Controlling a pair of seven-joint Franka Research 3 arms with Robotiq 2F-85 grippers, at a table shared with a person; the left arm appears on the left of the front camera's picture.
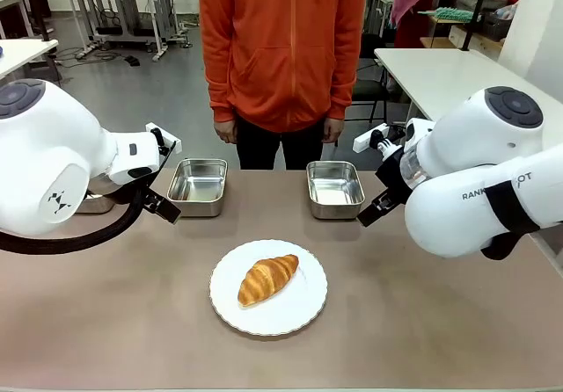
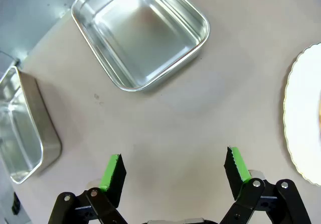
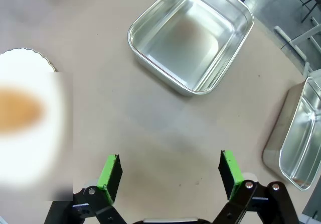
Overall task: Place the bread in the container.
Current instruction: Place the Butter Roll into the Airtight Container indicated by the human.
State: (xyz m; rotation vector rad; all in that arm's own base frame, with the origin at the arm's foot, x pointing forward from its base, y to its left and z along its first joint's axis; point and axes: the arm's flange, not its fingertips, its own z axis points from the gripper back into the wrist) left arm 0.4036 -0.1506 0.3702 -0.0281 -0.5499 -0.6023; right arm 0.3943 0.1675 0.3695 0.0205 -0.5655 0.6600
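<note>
Left hand [image 2: 173, 166] and right hand [image 3: 169, 169] both wide and empty: I should straddle the bread [image 1: 267, 279] at its thick middle on the plate [image 1: 303, 311], closing gently to spare the crust.

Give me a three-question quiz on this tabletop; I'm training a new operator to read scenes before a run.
1. Fill in: the steel tray ahead of the left arm's jaws is ___.
2. The croissant lies on: A) the white plate; B) a folded napkin; C) a wooden board.
3. True or false: the right arm's jaws are shut on the croissant.
Key: 1 empty; 2 A; 3 false.
</note>
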